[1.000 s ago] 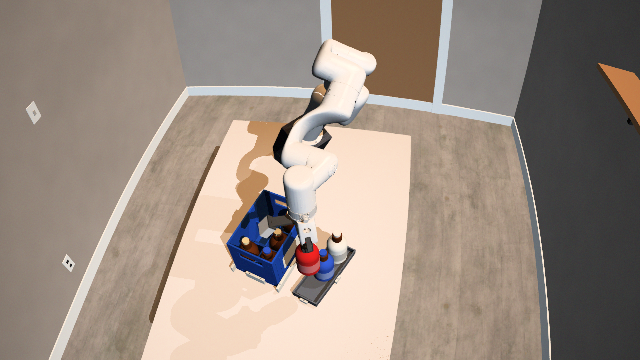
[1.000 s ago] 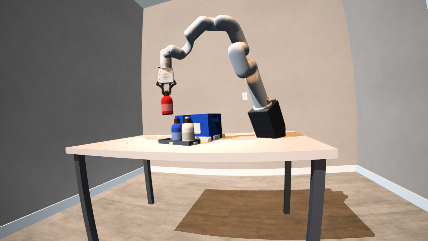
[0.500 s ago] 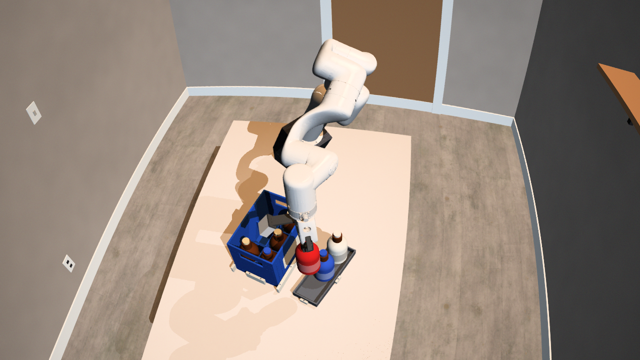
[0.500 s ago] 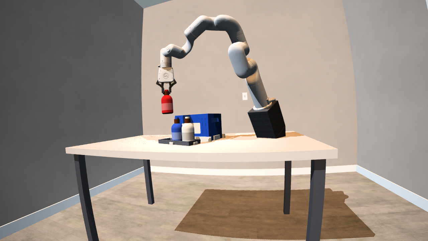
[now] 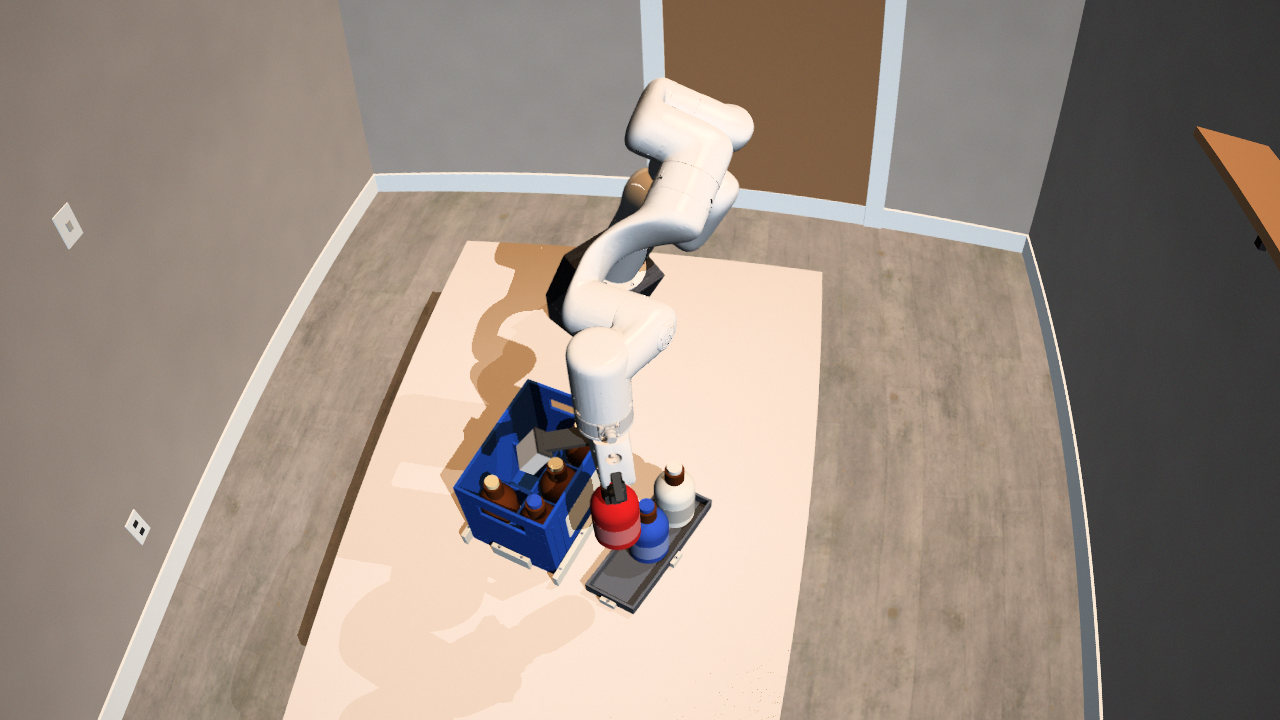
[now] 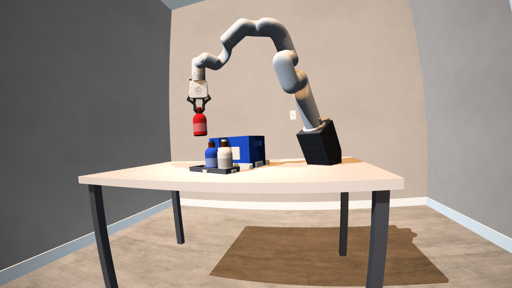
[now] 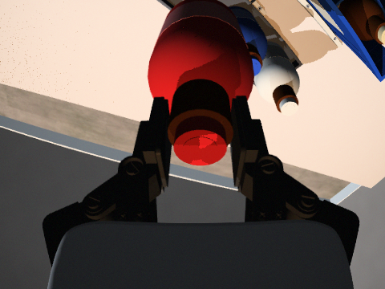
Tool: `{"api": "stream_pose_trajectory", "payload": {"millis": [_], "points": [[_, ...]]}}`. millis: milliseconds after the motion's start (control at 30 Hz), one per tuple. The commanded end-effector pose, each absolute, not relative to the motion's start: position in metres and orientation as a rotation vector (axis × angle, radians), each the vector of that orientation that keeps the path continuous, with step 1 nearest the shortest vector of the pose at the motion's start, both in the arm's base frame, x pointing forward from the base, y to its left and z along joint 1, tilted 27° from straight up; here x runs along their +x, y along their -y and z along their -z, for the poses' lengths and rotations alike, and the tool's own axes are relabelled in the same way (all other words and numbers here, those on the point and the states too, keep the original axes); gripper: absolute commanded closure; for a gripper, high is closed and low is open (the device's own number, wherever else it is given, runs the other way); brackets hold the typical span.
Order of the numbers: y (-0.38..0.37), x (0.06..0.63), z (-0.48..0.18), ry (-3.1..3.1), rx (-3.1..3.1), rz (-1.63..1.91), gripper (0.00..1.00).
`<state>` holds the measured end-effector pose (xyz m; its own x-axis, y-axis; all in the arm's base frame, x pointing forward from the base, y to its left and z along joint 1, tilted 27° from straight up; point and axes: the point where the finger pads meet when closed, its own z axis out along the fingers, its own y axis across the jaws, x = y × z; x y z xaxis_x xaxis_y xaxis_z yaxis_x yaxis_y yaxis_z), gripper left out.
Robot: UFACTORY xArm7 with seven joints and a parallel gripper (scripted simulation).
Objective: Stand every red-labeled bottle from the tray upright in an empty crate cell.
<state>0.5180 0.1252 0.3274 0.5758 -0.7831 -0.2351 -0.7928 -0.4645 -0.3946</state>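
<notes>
- Fingers are clenched on the neck of the red bottle (image 6: 199,123), one on each side just under the cap, so the body hangs straight down and is ready to drop upright into a cell.
- Counter (image 6: 322,179) carries everything; the arm (image 6: 286,68) arches over it from a black base (image 6: 324,150) at the far end, which lets the wrist point straight down.
- Blue crate (image 5: 487,519) sits level beside the tray. Three brown bottles (image 5: 497,490) stand in its cells near the tray end, so by my judgement one cell is left for the red one.
- Dark tray (image 5: 626,592) lies just beside the crate, its near end bare where I take the red bottle to have stood.
- Red bottle hangs well above the tray and higher than the crate's rim, a height that should clear the wall on the way across.
- White bottle (image 6: 225,154) and blue bottle (image 6: 211,155) stand upright on the tray, touching or nearly so; they belong there, and the lift keeps clear of them.
</notes>
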Motion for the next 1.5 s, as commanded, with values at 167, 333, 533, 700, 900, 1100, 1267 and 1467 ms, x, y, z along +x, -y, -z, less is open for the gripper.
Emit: {"api": "stream_pose_trajectory", "payload": {"millis": [167,333,533,700,900,1100,1267,1467], "points": [[-0.1238,0.5187,-0.3295,-1.263,-2.343,-0.021,1.0],[-0.1233,0.5183,-0.3292,-1.263,-2.344,-0.021,1.0],[-0.1228,0.5178,-0.3289,-1.263,-2.344,-0.021,1.0],[-0.1219,0.5169,-0.3282,-1.263,-2.344,-0.021,1.0],[-0.1203,0.5155,-0.3272,-1.263,-2.344,-0.021,1.0],[-0.119,0.5142,-0.3263,-1.263,-2.344,-0.021,1.0],[-0.117,0.5123,-0.3249,-1.263,-2.344,-0.021,1.0],[-0.1141,0.5095,-0.3229,-1.263,-2.343,-0.021,1.0]]}}
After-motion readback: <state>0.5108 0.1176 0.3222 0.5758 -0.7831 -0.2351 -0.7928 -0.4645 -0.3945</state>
